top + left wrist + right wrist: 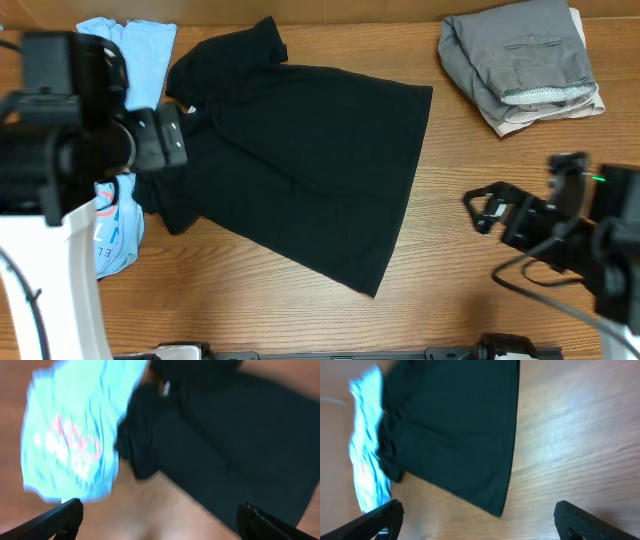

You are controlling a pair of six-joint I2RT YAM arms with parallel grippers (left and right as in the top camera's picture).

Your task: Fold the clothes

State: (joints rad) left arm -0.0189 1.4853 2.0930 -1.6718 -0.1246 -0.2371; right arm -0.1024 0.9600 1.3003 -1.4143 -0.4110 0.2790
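Your black T-shirt (pixel 300 160) lies spread out flat in the middle of the counter (pixel 480 300). It sits at a slant. Its neck and sleeves point to the left edge, and its bottom hem points to the right edge. One hem corner reaches down toward the near edge.

Your light blue shirt (pixel 140 55) lies bunched up along the left edge, from the far left corner down toward the near side. It touches the black T-shirt at the sleeve. You can see red and white letters (pixel 75 440) on it in the left wrist view, but that view is too blurry to read them.

Your left tool (pixel 172 140) hangs over the neck end of the black T-shirt, just beside the blue shirt. Its fingers (pixel 62 520) stand wide apart and nothing is between them. The left arm hides the middle part of the blue shirt from above.

Your right tool (pixel 478 210) hangs over bare wood near the right edge, just beside the hem of the black T-shirt. It points toward the shirt. It is wide open too and holds nothing.

A folded pile of grey pants (pixel 520 60) sits at the far right corner, well apart from both shirts. A pale folded cloth peeks out under it.
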